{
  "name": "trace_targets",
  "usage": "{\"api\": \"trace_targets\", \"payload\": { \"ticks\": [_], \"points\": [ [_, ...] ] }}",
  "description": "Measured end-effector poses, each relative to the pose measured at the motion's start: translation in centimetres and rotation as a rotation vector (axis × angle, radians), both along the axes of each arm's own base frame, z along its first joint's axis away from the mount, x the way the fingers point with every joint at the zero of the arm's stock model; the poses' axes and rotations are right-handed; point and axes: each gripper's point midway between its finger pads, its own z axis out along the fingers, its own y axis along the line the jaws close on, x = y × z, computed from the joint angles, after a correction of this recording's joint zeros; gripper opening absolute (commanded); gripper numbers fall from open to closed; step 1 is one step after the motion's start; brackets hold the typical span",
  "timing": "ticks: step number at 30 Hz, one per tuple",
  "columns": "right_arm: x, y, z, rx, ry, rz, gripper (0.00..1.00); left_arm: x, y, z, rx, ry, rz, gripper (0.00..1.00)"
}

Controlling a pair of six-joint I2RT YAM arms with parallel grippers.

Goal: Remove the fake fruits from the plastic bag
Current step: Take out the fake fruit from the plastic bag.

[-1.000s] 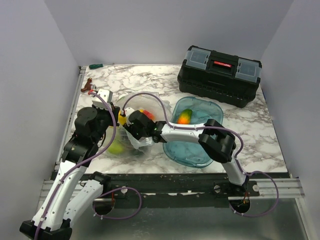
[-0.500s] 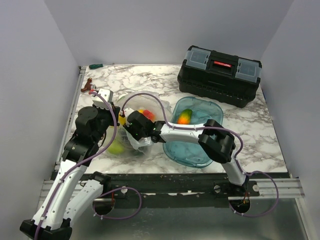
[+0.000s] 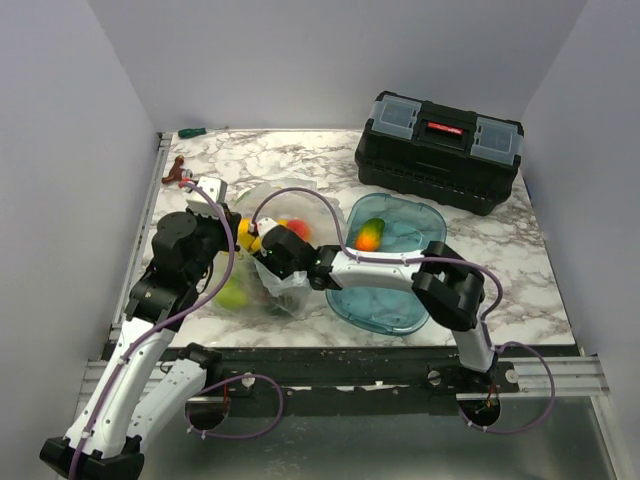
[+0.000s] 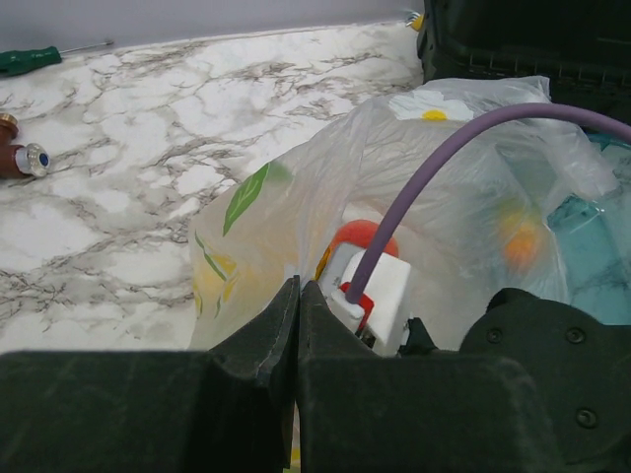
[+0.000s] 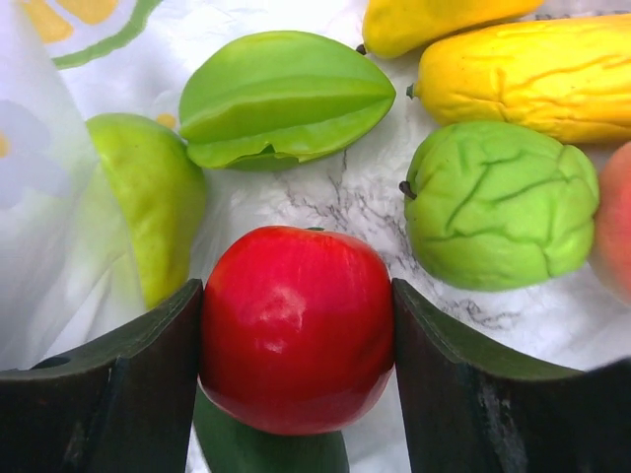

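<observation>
The plastic bag [image 3: 290, 205] lies left of centre with its mouth open, and fake fruits lie inside it. In the right wrist view my right gripper [image 5: 296, 335] is inside the bag, and both its jaws press the sides of a red apple [image 5: 296, 315]. Around the apple lie a green starfruit [image 5: 286, 99], a wrinkled green fruit [image 5: 498, 202], yellow fruits [image 5: 532, 74] and a yellow-green fruit [image 5: 148, 207] under the film. My left gripper [image 4: 298, 286] is shut at the bag's [image 4: 296, 187] left edge, pinching the film.
A blue-tinted oval tray [image 3: 400, 305] right of the bag holds one green-orange fruit [image 3: 370, 233]. A black toolbox [image 3: 438, 150] stands at the back right. A green screwdriver [image 3: 192, 132] and a small brown object [image 3: 177, 172] lie at the back left. The right arm's purple cable [image 4: 444, 148] arches over the bag.
My right gripper's jaws have narrowed onto the red apple, and its wrist has shifted slightly to the right inside the bag. The left arm has held still.
</observation>
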Motion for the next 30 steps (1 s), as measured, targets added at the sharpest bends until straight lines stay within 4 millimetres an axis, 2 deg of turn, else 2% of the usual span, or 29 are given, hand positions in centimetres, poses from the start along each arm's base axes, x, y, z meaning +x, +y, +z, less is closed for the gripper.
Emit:
{"api": "trace_targets", "payload": {
  "ticks": [4,9,12,16,20,27,30],
  "points": [
    [0.0,-0.3,2.7,0.058,-0.02,-0.021,0.11,0.1,0.0,-0.1,0.001,0.003,0.0,0.0],
    [0.5,-0.1,7.9,0.178,-0.073,-0.054,0.1,0.1,-0.1,-0.2,0.002,0.007,-0.001,0.0],
    [0.8,-0.4,10.1,0.227,-0.099,-0.08,0.07,0.1,0.0,-0.2,0.002,0.005,-0.001,0.0],
    [1.1,-1.3,11.9,0.267,-0.12,-0.132,0.07,-0.1,0.0,0.0,-0.001,-0.003,-0.001,0.0],
    [1.2,-3.0,13.9,0.309,-0.134,-0.197,0.06,-0.2,0.0,0.0,-0.002,-0.004,-0.001,0.0],
    [0.8,-7.4,20.1,0.439,-0.196,-0.303,0.06,-0.2,0.1,0.0,-0.003,-0.007,-0.001,0.0],
    [0.6,-10.1,22.6,0.49,-0.232,-0.359,0.05,-0.2,0.0,-0.1,-0.002,-0.003,-0.001,0.0]
  ]
}}
